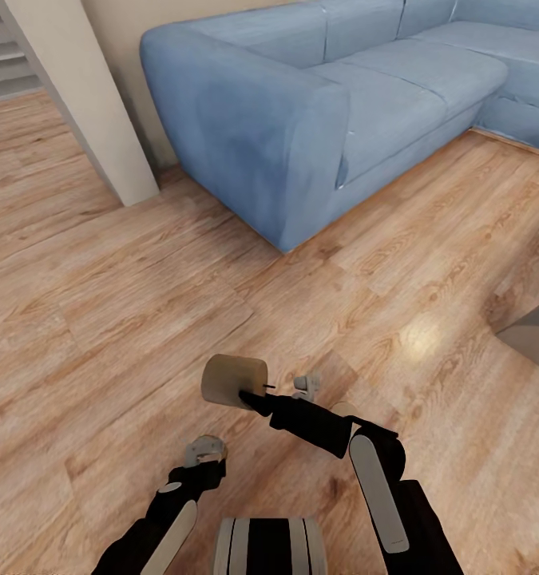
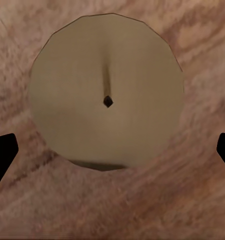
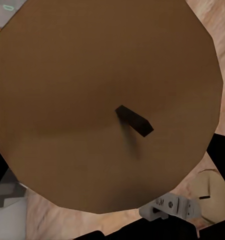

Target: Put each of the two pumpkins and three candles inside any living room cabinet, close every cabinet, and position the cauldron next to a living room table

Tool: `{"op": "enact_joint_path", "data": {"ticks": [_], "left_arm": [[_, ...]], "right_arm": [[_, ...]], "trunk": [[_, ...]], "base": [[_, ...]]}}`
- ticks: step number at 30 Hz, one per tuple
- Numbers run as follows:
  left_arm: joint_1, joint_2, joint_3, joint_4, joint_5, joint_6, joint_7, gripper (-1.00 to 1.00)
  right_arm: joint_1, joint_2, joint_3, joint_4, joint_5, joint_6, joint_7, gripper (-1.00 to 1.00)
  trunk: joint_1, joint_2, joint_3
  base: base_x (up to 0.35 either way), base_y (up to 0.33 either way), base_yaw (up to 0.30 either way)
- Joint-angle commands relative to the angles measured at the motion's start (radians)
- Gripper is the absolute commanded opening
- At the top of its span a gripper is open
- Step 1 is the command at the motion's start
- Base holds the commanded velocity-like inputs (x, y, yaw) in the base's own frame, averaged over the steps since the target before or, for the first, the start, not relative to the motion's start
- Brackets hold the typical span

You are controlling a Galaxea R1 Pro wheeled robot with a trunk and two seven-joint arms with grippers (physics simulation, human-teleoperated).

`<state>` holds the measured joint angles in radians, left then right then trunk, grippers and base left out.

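Observation:
My right gripper [image 1: 249,397] is shut on a tan candle [image 1: 231,380], held on its side low over the wooden floor. Its flat top and dark wick face the right wrist camera, where that candle [image 3: 102,100] looms very close. My left gripper [image 1: 205,455] points down at the floor. In the left wrist view it [image 2: 113,150] is open, its dark fingertips [image 2: 2,152] wide apart above a second candle [image 2: 107,90] standing upright on the planks. Another candle [image 3: 212,187] shows past the held one. The pumpkins, cabinet and cauldron are out of view.
A blue corner sofa [image 1: 301,120] stands ahead and to the right. A pale pillar [image 1: 85,104] rises at the left, with stairs [image 1: 5,48] behind it. A grey object [image 1: 537,335] juts in at the right edge. Open wood floor [image 1: 101,319] lies between.

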<state>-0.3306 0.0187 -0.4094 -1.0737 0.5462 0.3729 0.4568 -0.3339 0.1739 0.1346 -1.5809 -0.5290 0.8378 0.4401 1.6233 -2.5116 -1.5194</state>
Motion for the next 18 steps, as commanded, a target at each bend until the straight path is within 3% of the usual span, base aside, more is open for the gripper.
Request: {"op": "enact_joint_path", "data": {"ticks": [1, 18], "left_arm": [[-0.001, 0.002, -0.003, -0.002, 0.009, 0.001, 0.010, 1.00], [-0.001, 0.002, 0.000, -0.002, 0.011, 0.002, 0.010, 1.00]], "right_arm": [[0.000, 0.001, -0.001, -0.001, -0.003, 0.006, 0.003, -1.00], [-0.002, 0.001, 0.000, -0.001, -0.003, 0.004, 0.003, -1.00]], "trunk": [[0.000, -0.001, -0.005], [0.000, -0.001, -0.005]], "base": [[0.000, 0.000, 0.000], [0.027, 0.015, 0.000]]}}
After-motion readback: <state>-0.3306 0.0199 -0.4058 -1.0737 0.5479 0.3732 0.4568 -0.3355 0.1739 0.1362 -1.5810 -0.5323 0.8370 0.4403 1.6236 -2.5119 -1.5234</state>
